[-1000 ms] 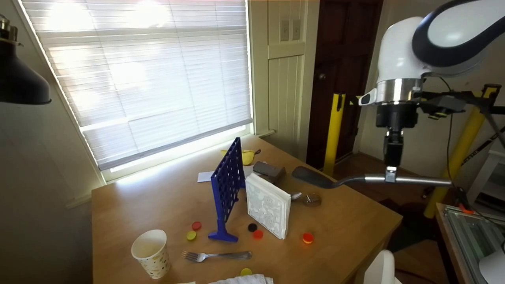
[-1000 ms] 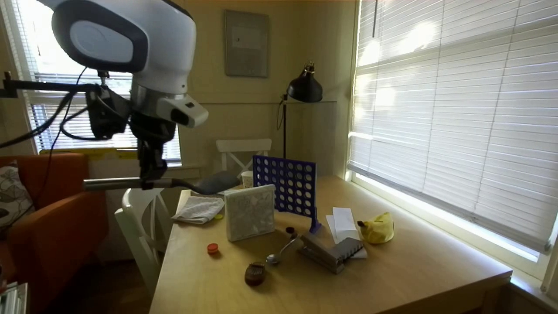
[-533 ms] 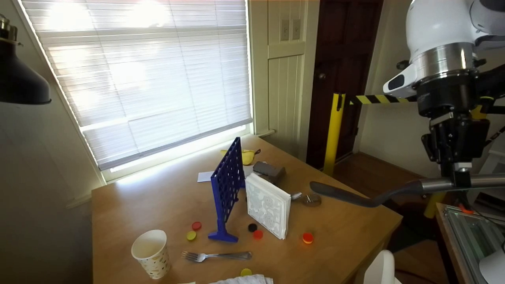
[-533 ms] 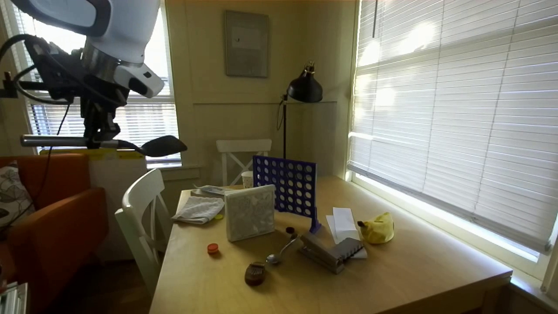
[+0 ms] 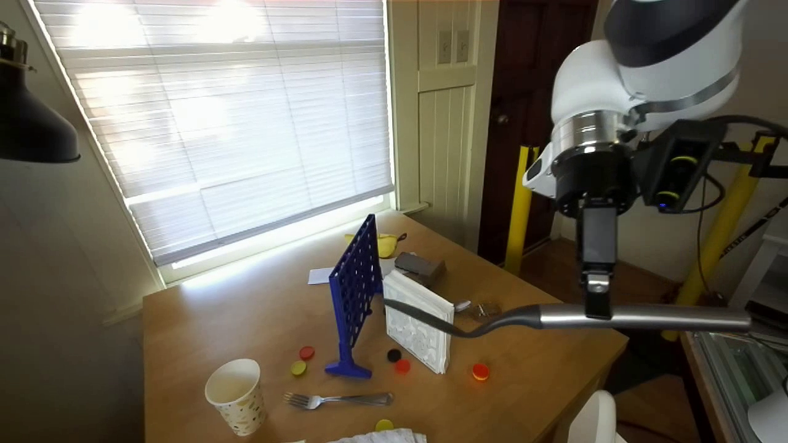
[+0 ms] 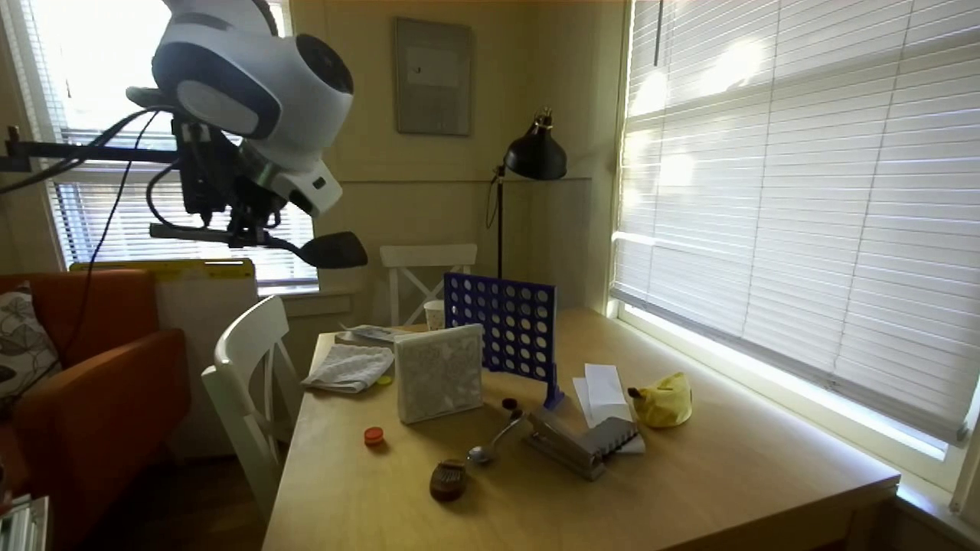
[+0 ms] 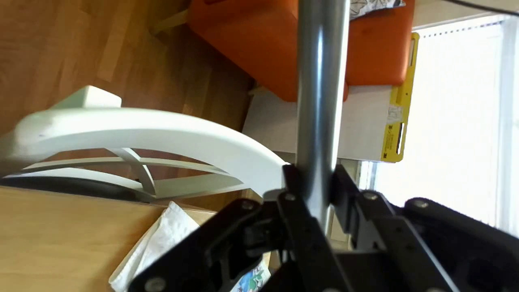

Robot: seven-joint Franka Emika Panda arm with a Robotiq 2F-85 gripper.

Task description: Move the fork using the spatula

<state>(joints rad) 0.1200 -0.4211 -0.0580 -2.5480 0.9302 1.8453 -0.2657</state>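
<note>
In the gripper point(image 5: 597, 301), the metal handle point(image 7: 322, 81) of the spatula point(image 5: 563, 316) is clamped between 2 fingers point(image 7: 348, 198), which are parted only by its thickness. Compared with 0.5 s earlier, the arm point(image 5: 591, 80) and spatula have been shifted in both exterior views; in an exterior view the dark head point(image 5: 425, 317), held in the air, is now seen across the white block point(image 5: 420, 339). The fork point(image 5: 341, 399) has not been moved: its tines are pointed toward the paper cup point(image 5: 237, 397) on the table point(image 5: 203, 320). Near it, 1 yellow disc point(image 5: 384, 424) is seen beside a white cloth point(image 5: 388, 436).
</note>
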